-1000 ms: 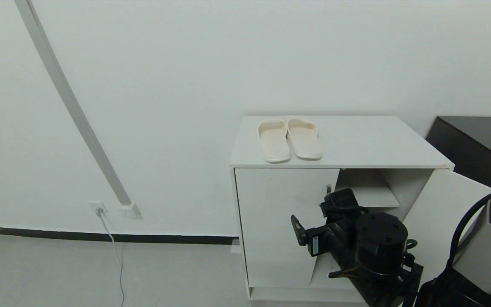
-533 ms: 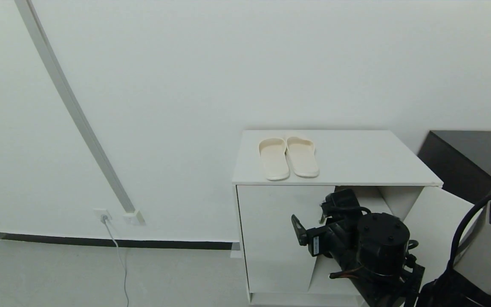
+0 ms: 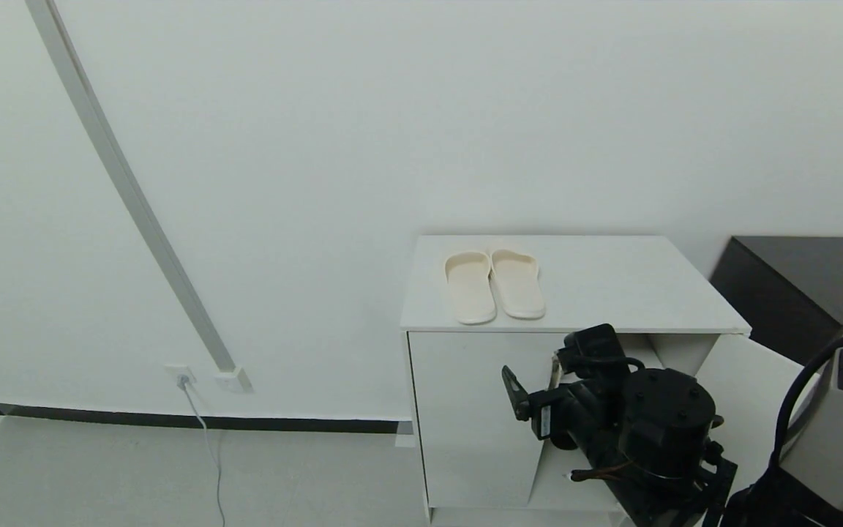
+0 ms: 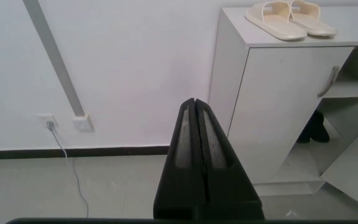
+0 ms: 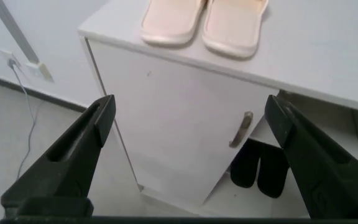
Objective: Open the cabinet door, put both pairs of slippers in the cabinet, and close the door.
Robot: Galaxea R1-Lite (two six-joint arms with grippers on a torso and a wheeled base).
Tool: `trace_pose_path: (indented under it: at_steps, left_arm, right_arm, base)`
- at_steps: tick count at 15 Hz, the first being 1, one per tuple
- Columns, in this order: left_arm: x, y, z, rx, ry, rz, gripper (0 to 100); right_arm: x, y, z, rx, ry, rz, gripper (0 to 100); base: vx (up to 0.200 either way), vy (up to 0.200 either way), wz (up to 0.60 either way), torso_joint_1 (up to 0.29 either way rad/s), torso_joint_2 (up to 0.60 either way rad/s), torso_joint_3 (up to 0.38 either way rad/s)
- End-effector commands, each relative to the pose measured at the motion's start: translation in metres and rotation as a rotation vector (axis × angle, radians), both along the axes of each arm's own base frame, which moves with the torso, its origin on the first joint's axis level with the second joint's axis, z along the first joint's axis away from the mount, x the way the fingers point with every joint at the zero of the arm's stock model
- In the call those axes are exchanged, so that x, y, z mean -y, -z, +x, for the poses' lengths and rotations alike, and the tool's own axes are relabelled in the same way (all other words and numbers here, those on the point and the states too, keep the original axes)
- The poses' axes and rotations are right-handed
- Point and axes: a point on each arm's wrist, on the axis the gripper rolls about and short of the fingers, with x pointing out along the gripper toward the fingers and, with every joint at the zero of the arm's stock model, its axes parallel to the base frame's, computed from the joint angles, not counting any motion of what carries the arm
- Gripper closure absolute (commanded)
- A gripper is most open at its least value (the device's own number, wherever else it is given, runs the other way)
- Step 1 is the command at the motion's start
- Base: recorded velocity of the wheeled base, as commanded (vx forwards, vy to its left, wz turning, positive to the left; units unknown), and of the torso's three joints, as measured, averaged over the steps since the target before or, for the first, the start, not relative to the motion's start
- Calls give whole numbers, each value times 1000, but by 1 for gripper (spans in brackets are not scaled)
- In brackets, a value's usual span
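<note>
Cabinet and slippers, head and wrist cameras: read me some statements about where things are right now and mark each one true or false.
1. The cream slippers lie side by side on top of the cabinet. True.
2. The black slippers are inside the cabinet. True.
3. Both cabinet doors are shut. False: the right door stands open.
4. The right gripper has its jaws shut. False: they are wide open.
5. The left gripper has its jaws shut. True.
</note>
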Motion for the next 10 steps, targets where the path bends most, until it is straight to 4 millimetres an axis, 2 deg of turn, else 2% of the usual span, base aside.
trace_pose_path:
  at_steps: [1, 3, 5, 6, 7, 10]
  left_arm:
    - [0, 0, 0, 0, 0, 1, 100]
    - [0, 0, 0, 0, 0, 1, 100]
    - [0, 0, 0, 0, 0, 1, 100]
    - [0, 0, 0, 0, 0, 1, 100]
    - [0, 0, 0, 0, 0, 1, 100]
    - [0, 0, 0, 0, 0, -1, 100]
  right_arm:
    - [-1, 4, 1, 0, -1, -13, 0]
    - [-3, 5, 3, 29, -8, -40, 0]
    - [-5, 0, 18, -7, 19, -76, 0]
    - [-5, 0, 18, -7, 19, -76, 0]
    - [-13, -25, 41, -75, 52, -50, 0]
    - [-36, -67, 60, -199, 68, 18, 0]
  base:
    - [0, 0, 0, 0, 0, 0]
    - [0, 0, 0, 0, 0, 0]
    - [0, 0, 0, 0, 0, 0]
    - [0, 0, 0, 0, 0, 0]
    - [0, 0, 0, 0, 0, 0]
    - [0, 0, 0, 0, 0, 0]
